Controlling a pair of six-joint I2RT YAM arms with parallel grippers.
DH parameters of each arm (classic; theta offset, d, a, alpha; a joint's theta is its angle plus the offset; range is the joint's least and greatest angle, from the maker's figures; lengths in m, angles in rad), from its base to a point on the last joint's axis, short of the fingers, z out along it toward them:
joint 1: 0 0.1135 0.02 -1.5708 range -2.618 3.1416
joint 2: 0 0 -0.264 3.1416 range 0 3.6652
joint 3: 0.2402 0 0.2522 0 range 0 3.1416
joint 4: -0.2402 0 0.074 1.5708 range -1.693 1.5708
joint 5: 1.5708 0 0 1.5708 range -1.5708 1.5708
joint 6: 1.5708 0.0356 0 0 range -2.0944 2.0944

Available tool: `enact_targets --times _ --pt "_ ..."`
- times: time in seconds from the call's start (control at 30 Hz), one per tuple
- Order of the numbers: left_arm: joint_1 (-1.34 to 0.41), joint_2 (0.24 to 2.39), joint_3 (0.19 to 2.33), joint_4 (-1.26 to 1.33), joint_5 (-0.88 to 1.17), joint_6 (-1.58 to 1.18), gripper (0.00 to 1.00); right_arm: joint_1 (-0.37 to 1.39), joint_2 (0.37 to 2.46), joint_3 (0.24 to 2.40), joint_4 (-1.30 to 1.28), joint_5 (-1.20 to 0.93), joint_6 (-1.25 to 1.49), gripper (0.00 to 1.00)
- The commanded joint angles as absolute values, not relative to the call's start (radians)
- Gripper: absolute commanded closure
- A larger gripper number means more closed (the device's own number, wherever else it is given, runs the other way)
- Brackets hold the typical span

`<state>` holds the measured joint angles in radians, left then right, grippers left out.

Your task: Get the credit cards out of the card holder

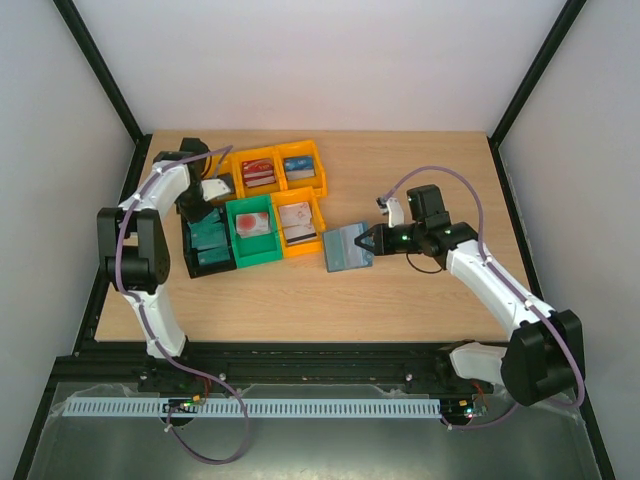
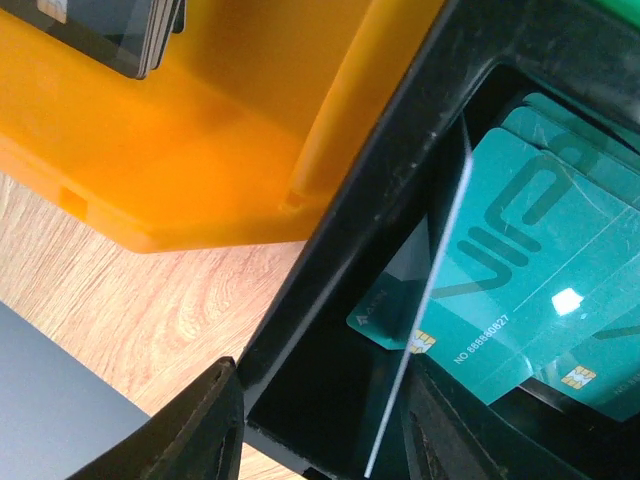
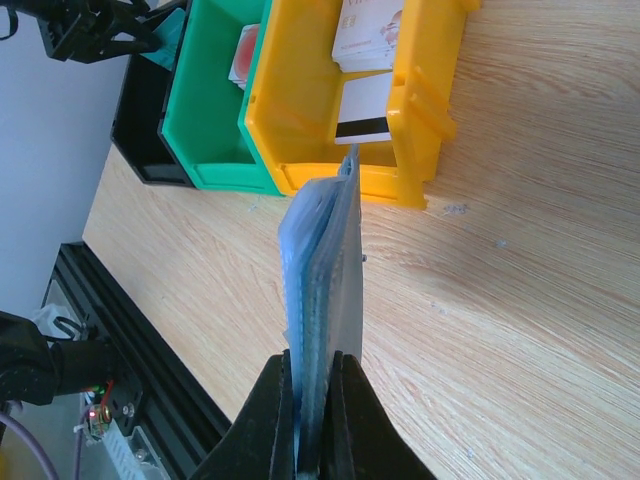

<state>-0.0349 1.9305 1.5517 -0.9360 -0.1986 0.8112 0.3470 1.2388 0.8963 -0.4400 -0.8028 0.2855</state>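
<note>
arms: two, their bases at the bottom edge of the overhead view, one left and one right.
table (image 1: pixel 300 300): one, pale wood.
right gripper (image 1: pixel 374 240): right of centre in the overhead view, jaws pinched nearly together on the right edge of the card holder.
card holder (image 1: pixel 345 248): one, grey-blue, at the centre of the overhead view, just right of the near orange bin. the right wrist view shows it edge-on with its leaves a little apart. whether it touches the table, cannot tell.
bins: six in all, left of centre in the overhead view. four are orange, one green, one black.
near row: three bins side by side. from left they are the black bin (image 2: pixel 390 150), the green bin (image 1: pixel 255 257) and the near orange bin (image 1: pixel 300 250).
left gripper (image 2: pixel 320 410): low over the black bin, jaws apart and gripping nothing.
upright card (image 2: pixel 420 300): one, thin, seen edge-on inside the black bin between the two fingers, closer to the finger at lower right of the frame. whether they touch, cannot tell.
teal cards (image 2: pixel 520 280): at least three, lying overlapped in the black bin, at the right of the left wrist view.
other cards (image 1: pixel 250 222): red and white ones in the green bin and in the near orange bin, count unclear.
far row: three orange bins (image 1: pixel 237 170) side by side at upper left of centre, each with cards inside.
</note>
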Motion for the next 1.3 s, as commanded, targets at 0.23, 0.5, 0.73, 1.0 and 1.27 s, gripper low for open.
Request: enact_targets --times 0.23,0.5,0.73,1.0,1.27 --pt "-0.055 1.893 1.473 -0.892 -0.157 0.812 0.74 0.347 1.19 0.906 -0.465 -0.805 0.266 0.98" --pt "-0.055 1.865 1.445 -0.893 -0.135 0.822 0.8 0.346 1.189 0.905 -0.466 -0.804 0.264 0.98" --pt "-0.065 1.851 1.437 -0.854 -0.154 0.797 0.77 0.345 1.18 0.908 -0.475 -0.804 0.261 0.98" --pt "-0.09 1.719 1.349 -0.767 -0.1 0.736 0.75 0.345 1.171 0.908 -0.471 -0.804 0.261 0.98" --pt "-0.089 1.765 1.188 -0.505 -0.237 0.688 0.78 0.345 1.17 0.911 -0.47 -0.809 0.258 0.98"
